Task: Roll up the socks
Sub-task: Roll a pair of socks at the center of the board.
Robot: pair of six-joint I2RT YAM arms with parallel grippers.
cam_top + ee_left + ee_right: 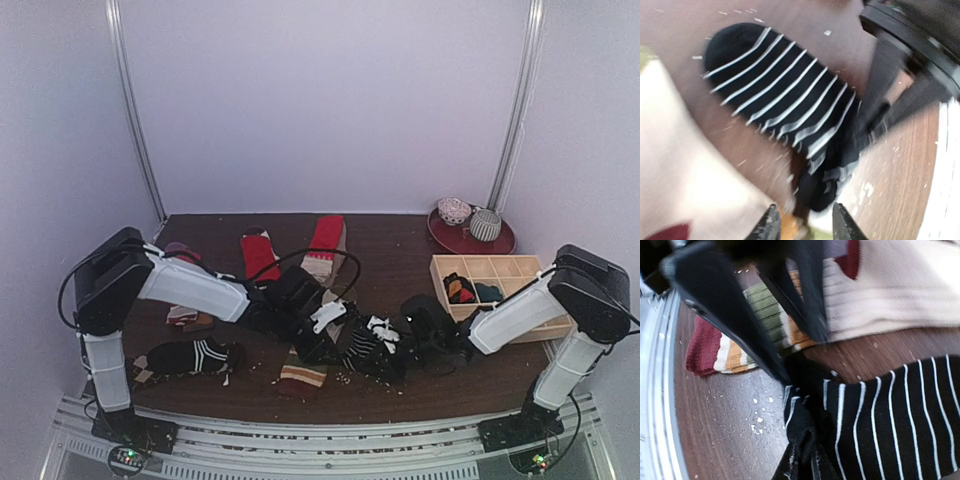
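The left end effector has its fingers apart, tips low over the bench. Nothing is plainly pinched between them. The crumpled end of the black striped sock lies just beyond the gap. The right end effector meets the same sock from the opposite side and is clamped on fabric.

The sock lies on the bench near the front middle, between the two arms. It is just beside the banded sock, which has a cream part with a red patch.

It looks like a light, limp knit with no stiffness, so it should sag, stretch and fold rather than keep its shape. It should be easy to pinch, though it is likely to drag on the wood. The best hold is probably through both layers at one end, close to the edge, with the other arm pinning the body while the roll is turned.

The white stripes cross the sock's width, so its long axis runs square to them. In the left wrist view that axis goes from a rounded, closed end at upper left to the gathered end at lower right, nearest the left fingers. From overhead it lies roughly front to back, with the gathered end at the front between the end effectors.
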